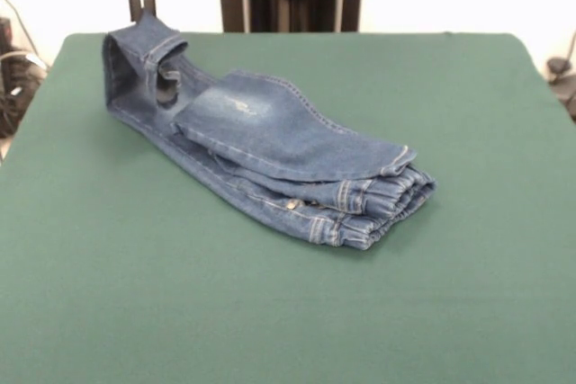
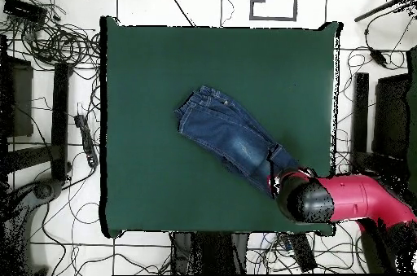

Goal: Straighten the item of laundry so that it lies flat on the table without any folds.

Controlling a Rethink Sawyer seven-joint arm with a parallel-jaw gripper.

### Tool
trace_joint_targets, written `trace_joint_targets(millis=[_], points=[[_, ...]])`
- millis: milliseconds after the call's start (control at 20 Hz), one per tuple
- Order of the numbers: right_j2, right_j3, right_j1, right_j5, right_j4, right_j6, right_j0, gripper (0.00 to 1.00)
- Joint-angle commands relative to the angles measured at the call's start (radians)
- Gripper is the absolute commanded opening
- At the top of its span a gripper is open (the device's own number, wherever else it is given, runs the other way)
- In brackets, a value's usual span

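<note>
Running slantwise across the table [image 1: 108, 312] from the gathered waistband up to a lifted leg end, the folded jeans [image 1: 270, 155] are pinched at that far end by the gripper [image 1: 141, 8], clenched on the raised denim.

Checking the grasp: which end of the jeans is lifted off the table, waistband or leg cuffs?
The leg-cuff end of the jeans, raised at the far corner under the claw. The gathered waistband end lies folded on the table.
</note>
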Motion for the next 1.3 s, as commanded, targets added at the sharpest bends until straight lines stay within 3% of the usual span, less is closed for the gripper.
trace_joint_targets(millis=[50,250,650,1300], points=[[0.027,0.004,0.056,0.118,-0.076,-0.209,0.061,0.00],[0.039,0.038,0.046,0.119,-0.072,-0.230,0.038,0.00],[0.085,0.102,-0.054,0.163,-0.003,-0.288,-0.010,0.00],[0.081,0.081,-0.027,0.158,-0.062,-0.243,0.036,0.00]])
